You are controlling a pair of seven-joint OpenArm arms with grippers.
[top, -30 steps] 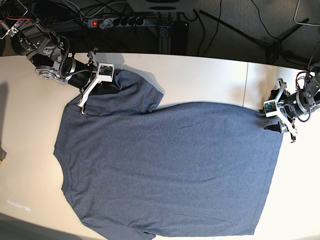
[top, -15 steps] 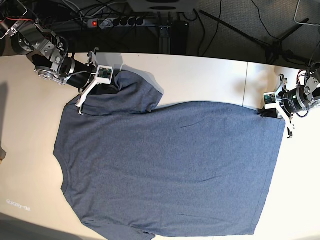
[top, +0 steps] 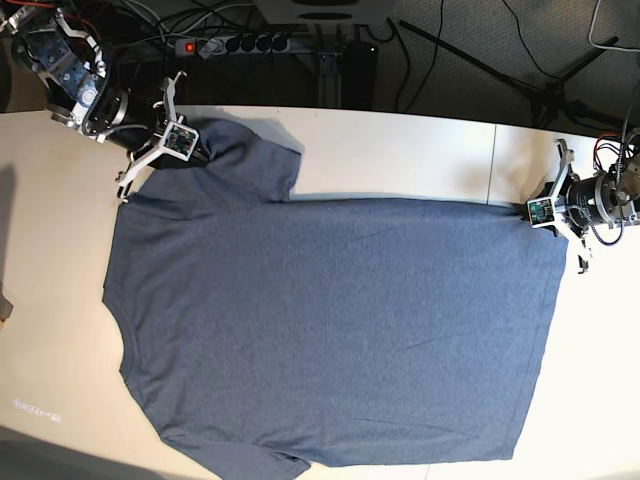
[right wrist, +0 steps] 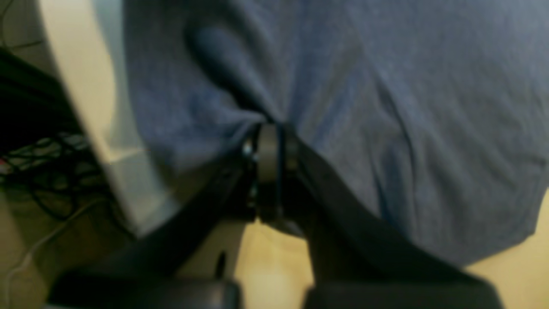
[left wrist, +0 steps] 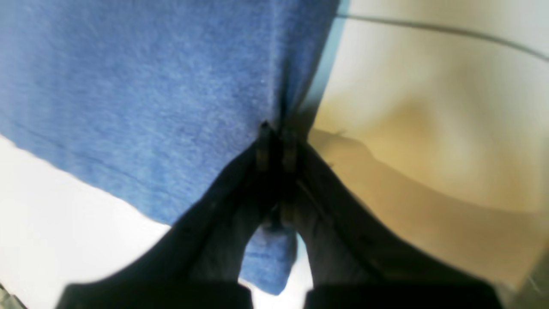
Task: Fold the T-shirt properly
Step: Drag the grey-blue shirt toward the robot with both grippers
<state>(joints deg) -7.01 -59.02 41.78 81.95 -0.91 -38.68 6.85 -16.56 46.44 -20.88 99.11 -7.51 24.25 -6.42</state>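
The blue-grey T-shirt point(top: 330, 330) lies spread flat on the white table point(top: 400, 150), plain side up, neck to the left and hem to the right. My right gripper point(top: 198, 153) is shut on the far sleeve by the shoulder; in the right wrist view its closed jaws point(right wrist: 274, 146) pinch bunched fabric point(right wrist: 386, 107). My left gripper point(top: 531, 214) is shut on the far hem corner; in the left wrist view the closed tips point(left wrist: 275, 141) pinch the cloth point(left wrist: 150, 86) near its edge. The far edge of the shirt runs straight between the two grippers.
The table's back edge point(top: 400, 115) runs just behind both grippers. A power strip point(top: 240, 43) and cables lie on the floor behind it, and tripod legs point(top: 545, 95) stand at back right. A small object point(top: 4, 305) sits at the left edge.
Both grippers moved apart and toward the table's back edge, the right still holding the shirt, the left now shut on it too. The far edge pulled taut and straight, but the sleeve stayed rumpled.
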